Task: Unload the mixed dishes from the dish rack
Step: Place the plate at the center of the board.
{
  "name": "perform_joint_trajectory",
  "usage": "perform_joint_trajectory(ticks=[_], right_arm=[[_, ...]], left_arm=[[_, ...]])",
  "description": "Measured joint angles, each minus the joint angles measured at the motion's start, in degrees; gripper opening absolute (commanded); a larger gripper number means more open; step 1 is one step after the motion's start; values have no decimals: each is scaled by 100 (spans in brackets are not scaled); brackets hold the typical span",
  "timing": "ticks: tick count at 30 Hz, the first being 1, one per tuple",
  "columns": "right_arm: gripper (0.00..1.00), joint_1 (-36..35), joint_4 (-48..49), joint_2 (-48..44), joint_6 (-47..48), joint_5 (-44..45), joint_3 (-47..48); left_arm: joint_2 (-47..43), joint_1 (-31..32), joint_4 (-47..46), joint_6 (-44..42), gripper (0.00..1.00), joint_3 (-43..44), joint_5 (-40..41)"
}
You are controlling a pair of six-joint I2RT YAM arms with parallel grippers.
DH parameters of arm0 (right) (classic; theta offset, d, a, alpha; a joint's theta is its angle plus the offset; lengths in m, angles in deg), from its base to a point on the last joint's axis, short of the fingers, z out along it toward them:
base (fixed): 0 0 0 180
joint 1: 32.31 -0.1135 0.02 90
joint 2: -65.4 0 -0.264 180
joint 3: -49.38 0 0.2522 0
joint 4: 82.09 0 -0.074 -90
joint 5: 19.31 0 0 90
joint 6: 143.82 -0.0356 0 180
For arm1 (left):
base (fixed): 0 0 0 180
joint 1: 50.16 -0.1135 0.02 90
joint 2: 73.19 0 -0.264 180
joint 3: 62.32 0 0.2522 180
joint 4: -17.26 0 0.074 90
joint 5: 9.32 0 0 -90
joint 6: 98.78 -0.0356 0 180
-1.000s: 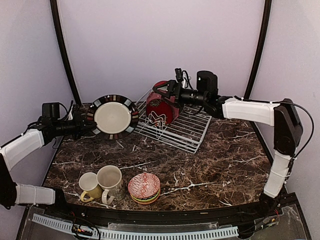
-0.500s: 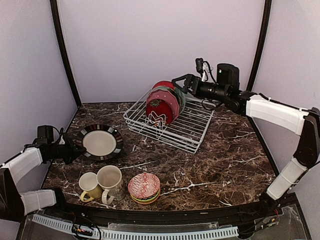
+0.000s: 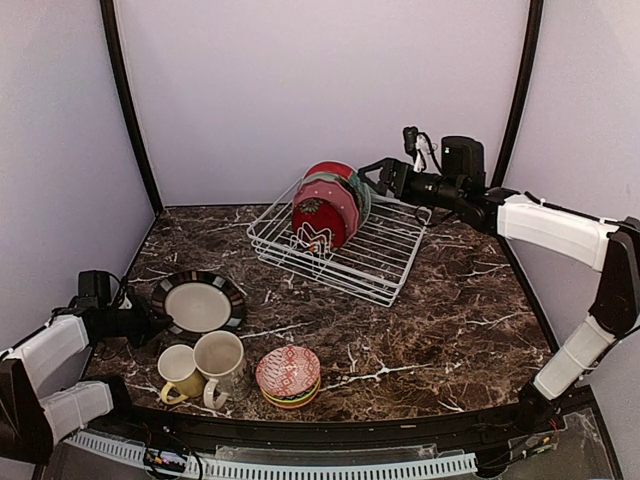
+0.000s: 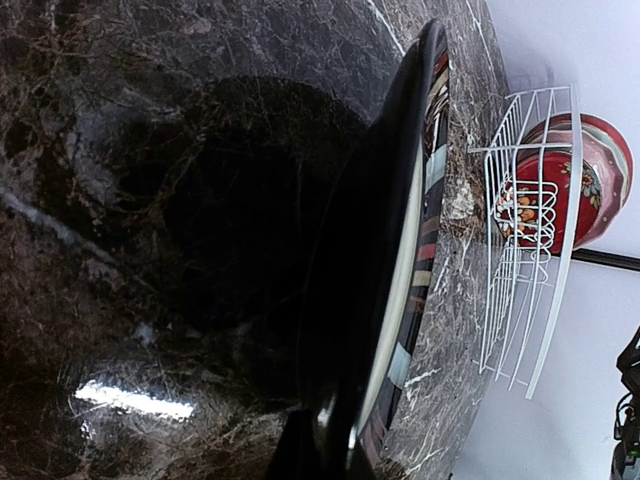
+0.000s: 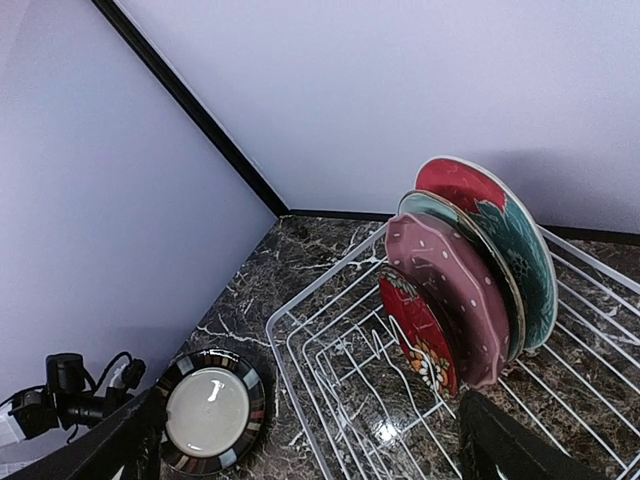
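The white wire dish rack (image 3: 372, 262) stands at the back centre and holds a small red floral plate (image 3: 312, 222), a pink plate (image 3: 335, 198) and a red plate (image 3: 328, 168) on edge. In the right wrist view a teal-green plate (image 5: 518, 268) stands between the pink plate (image 5: 450, 280) and the red one. My left gripper (image 3: 143, 322) is shut on the left rim of a black plate with a striped rim (image 3: 198, 305), which lies low on the table. My right gripper (image 3: 378, 176) is open and empty, just right of the racked plates.
A yellow mug (image 3: 180, 373), a beige mug (image 3: 222, 362) and a stack of small patterned bowls (image 3: 288, 376) stand at the front edge, just in front of the striped plate. Purple walls close in the back and both sides.
My left arm has brought the striped plate from upright beside the rack down to the table at the front left. My right gripper has drawn back from the racked plates to the right.
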State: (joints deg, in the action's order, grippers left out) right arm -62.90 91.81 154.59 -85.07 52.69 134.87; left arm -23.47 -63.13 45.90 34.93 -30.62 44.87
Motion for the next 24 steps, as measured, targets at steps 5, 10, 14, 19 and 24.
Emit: perform_joint_trajectory(ticks=[5, 10, 14, 19, 24], right_arm=[[99, 79, 0, 328, 229, 103, 219], [99, 256, -157, 1093, 608, 407, 861], [99, 321, -380, 1609, 1134, 542, 1460], [84, 321, -776, 2277, 1869, 660, 2424], [64, 339, -1200, 2815, 2369, 778, 3112]], left_arm=[[0, 0, 9, 7, 12, 2, 46], [-4, 0, 258, -55, 36, 94, 310], [-61, 0, 444, -35, 50, 144, 505], [-214, 0, 575, 31, 75, 146, 671], [-291, 0, 767, 190, 93, 208, 855]])
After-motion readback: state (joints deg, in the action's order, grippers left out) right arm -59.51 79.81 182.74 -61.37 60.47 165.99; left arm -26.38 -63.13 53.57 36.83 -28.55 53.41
